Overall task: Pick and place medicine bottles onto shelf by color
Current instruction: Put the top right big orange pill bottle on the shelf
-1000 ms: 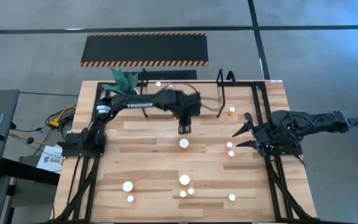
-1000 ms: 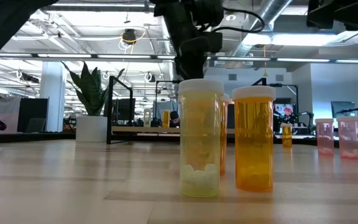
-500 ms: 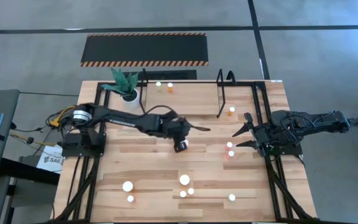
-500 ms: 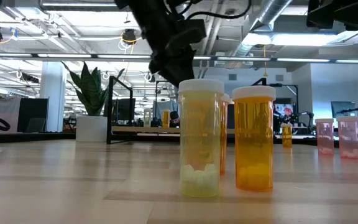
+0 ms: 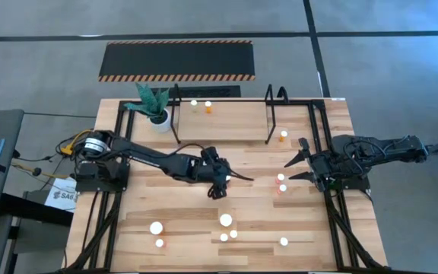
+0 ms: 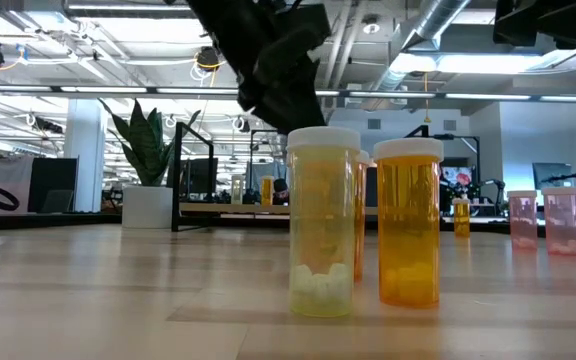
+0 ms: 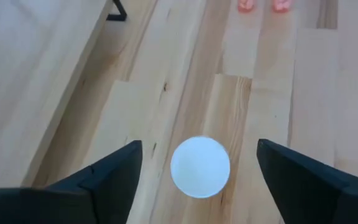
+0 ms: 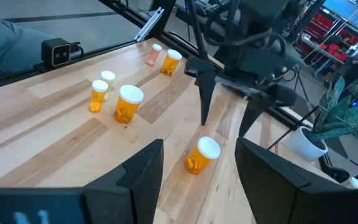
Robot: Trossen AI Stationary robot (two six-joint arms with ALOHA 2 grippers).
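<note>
Left wrist view: our left gripper (fingers spread) is still above and short of a bottle; off-centre closing could topple it.

From my seat, bare wood lies around the left gripper at mid-table; its fingers stand wide with one white-capped bottle below and beyond their tips. At its 3 o'clock two pink bottles block the way toward the right gripper. At 6 o'clock a bottle cluster crowds the near boards. At 12 o'clock the shelf has open board between its black uprights.
</note>
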